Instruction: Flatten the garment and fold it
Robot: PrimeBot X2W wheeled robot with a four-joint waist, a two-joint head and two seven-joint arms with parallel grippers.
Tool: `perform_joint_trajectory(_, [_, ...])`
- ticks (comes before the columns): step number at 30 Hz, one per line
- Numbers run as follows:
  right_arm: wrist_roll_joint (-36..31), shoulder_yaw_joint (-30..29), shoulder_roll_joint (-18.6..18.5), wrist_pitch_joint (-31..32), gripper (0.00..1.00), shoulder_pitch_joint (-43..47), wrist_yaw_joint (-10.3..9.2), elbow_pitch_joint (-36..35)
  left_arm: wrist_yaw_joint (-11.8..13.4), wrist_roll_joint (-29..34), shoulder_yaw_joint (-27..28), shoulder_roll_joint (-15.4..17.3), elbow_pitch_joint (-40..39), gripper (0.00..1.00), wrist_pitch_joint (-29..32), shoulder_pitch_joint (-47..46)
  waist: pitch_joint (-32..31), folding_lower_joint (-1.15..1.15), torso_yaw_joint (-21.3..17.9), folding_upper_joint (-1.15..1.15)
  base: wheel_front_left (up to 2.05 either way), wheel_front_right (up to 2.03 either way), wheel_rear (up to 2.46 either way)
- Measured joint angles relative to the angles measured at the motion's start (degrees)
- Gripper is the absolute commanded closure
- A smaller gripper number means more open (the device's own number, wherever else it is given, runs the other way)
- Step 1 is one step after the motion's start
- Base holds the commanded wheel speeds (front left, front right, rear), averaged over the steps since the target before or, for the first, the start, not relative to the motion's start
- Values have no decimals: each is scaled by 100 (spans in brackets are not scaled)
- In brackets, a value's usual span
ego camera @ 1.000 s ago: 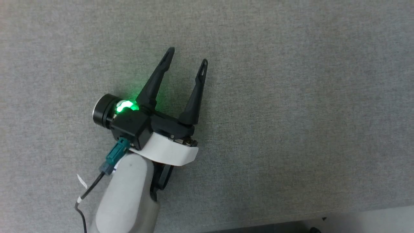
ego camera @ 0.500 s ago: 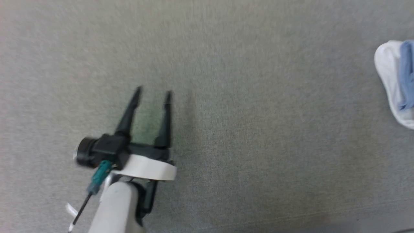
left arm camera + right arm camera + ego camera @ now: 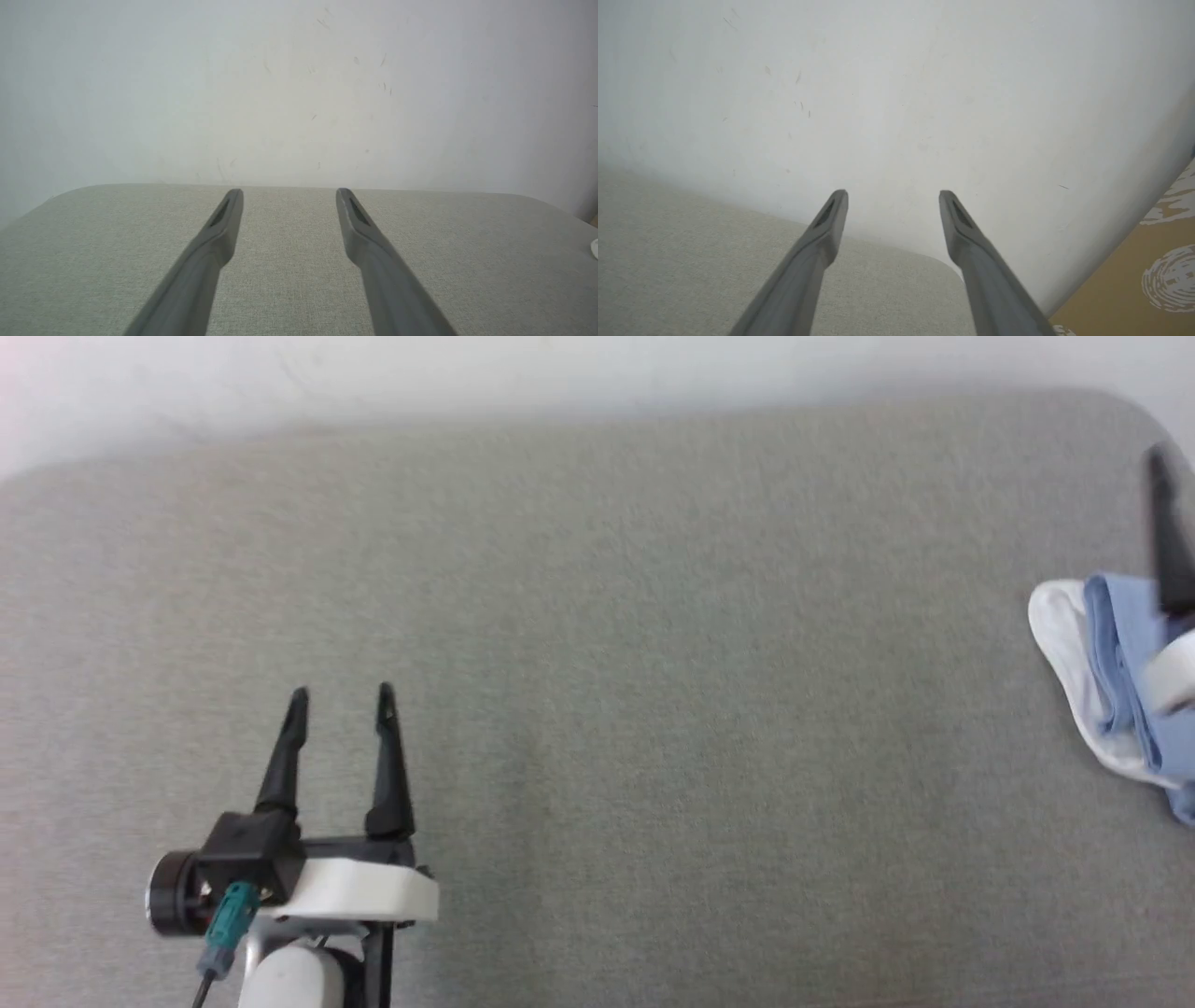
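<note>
Lying folded, garment (image 3: 1116, 653) half cropped

The left claw (image 3: 342, 693) has long black tapered fingers (image 3: 387, 775) above a white collar (image 3: 359, 896); left of the collar, a black cylinder (image 3: 173, 898) and teal plug (image 3: 231, 913) with black cable (image 3: 200, 992); below, a pale forearm (image 3: 289, 985).

A grey cloth-covered table (image 3: 653, 709) with rounded far corners carries a folded light blue and white garment (image 3: 1116, 663) at its right side
</note>
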Motion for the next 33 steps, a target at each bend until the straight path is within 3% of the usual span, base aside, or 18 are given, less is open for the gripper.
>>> perform_joint_trajectory(7, [-300, -32, 861, -285, 0, 1073, 0, -687, 75, 64, 170, 5, -151, 0, 0, 282, -413, 1, 285, 0, 0, 0, 0])
perform_joint_trajectory(15, [-673, -123, 1933, -764, 0, 2214, 0, -923, 74, 132, 159, 4, -87, 0, 0, 582, -688, 1, 552, 0, 0, 0, 0])
perform_joint_trajectory(21, [-695, -162, 2219, -987, 0, 2825, 0, -920, 121, 158, 97, 5, -127, 0, 0, 664, -820, 2, 624, 0, 0, 0, 0])
perform_joint_trajectory(33, [-370, -73, 2260, -1094, 0, 3117, 0, -955, 108, 90, 37, 4, 73, 0, 0, 927, -1077, 1, 662, 0, 0, 0, 0])
